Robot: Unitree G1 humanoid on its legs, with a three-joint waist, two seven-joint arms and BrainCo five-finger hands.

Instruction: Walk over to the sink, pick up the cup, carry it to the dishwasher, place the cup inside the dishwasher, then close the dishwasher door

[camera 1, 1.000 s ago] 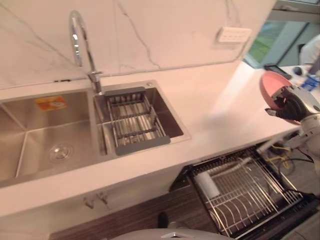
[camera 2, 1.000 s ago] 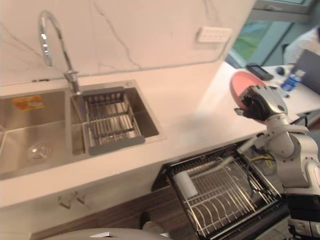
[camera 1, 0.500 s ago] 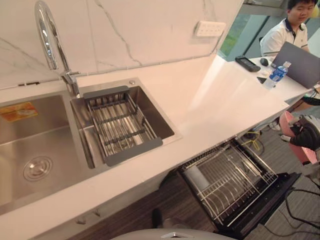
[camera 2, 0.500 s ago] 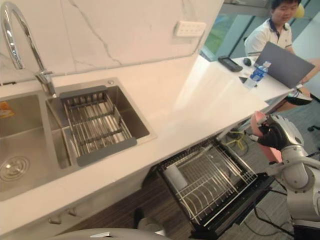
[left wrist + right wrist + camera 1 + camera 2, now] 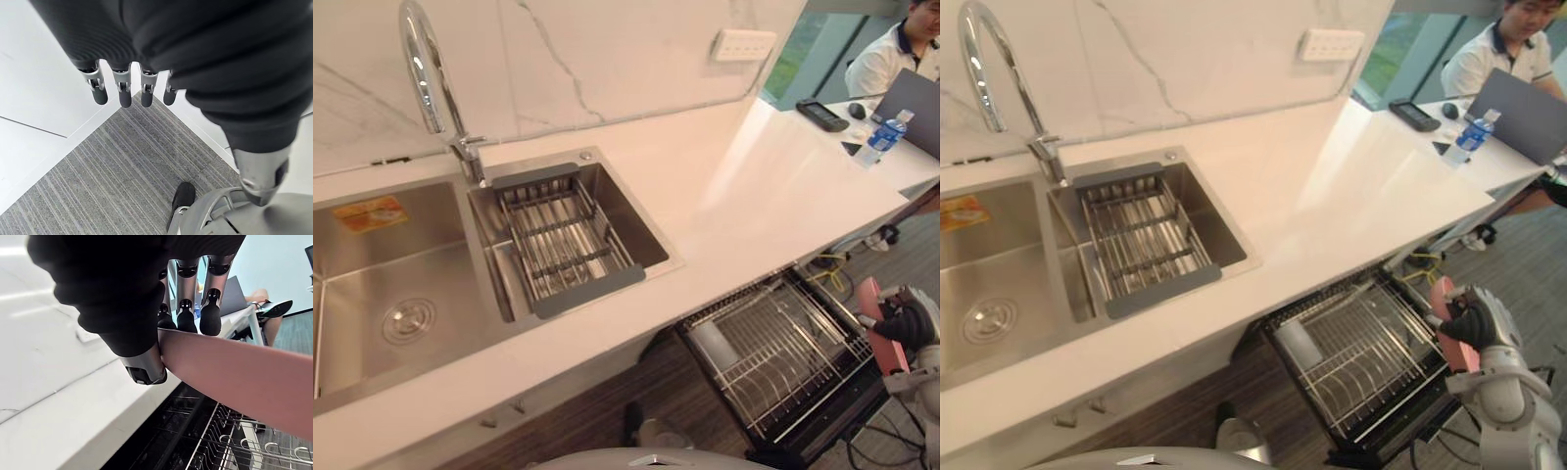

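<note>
Now the right hand (image 5: 1479,323), curled round the pink plate (image 5: 234,377), holds it beside the dishwasher rack (image 5: 1351,357) for loading; left hand (image 5: 124,95) slack.

Satin, brushed stainless-steel double sink (image 5: 372,274). Mirror-polished chrome curved tap (image 5: 419,69). Smooth, glossy pale stone-look worktop (image 5: 764,196). Metal-wire drain basket (image 5: 563,245), matt grey plastic ends. Shiny metal-wire dishwasher rack (image 5: 773,352). Smooth matt pink plate (image 5: 244,377), plastic-looking. Ribbed grey carpet floor (image 5: 112,176).

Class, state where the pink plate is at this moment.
The round pink plate is gripped in the right hand, at the eye views' lower right, just beside the open dishwasher's pulled-out wire rack.
</note>
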